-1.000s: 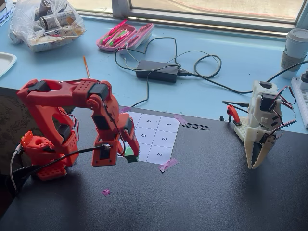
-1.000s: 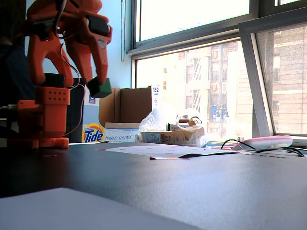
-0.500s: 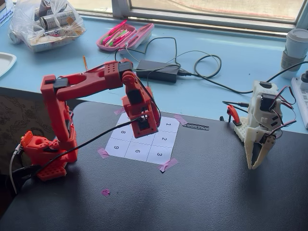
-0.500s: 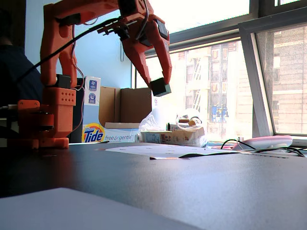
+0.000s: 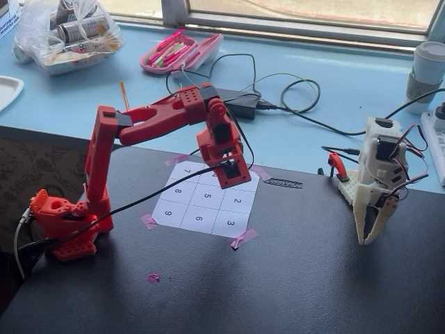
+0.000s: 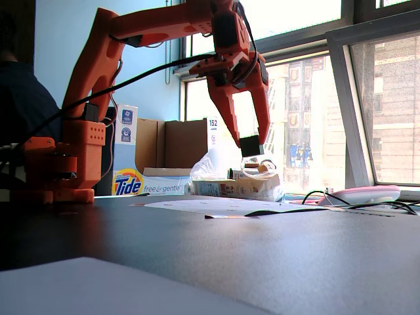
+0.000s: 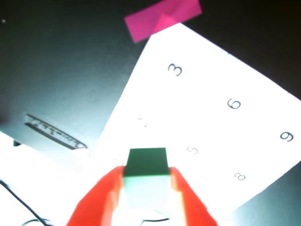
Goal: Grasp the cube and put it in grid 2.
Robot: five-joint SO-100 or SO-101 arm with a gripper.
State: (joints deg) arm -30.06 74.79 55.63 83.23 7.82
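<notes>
Nearest the wrist camera, the red end effector [image 7: 146, 188] is closed on the cube [image 7: 146, 172], one finger pressed to each side face, the dark top face showing between them. Just beyond the cube lies the grid sheet [image 7: 207, 117], the landmark here: its faint 2 sits just beyond the cube in the wrist view, with 5 just right of it, 3 and 6 farther on, and a strip of pink tape [image 7: 162, 19] at the far corner. In the low fixed view the cube [image 6: 251, 146] hangs clear above the sheet, not touching it. In the higher fixed view the end effector [image 5: 231, 179] hovers over the sheet's edge near cell 2 [image 5: 236, 201]. To do this step well, I judge the arm should shift slightly toward the 2, centre the cube over that cell, lower it straight until it touches the paper, and only then part the fingers, so the cube neither drops nor slides into 5. Farther off, the black bench [image 5: 299, 278] extends beyond the sheet.
</notes>
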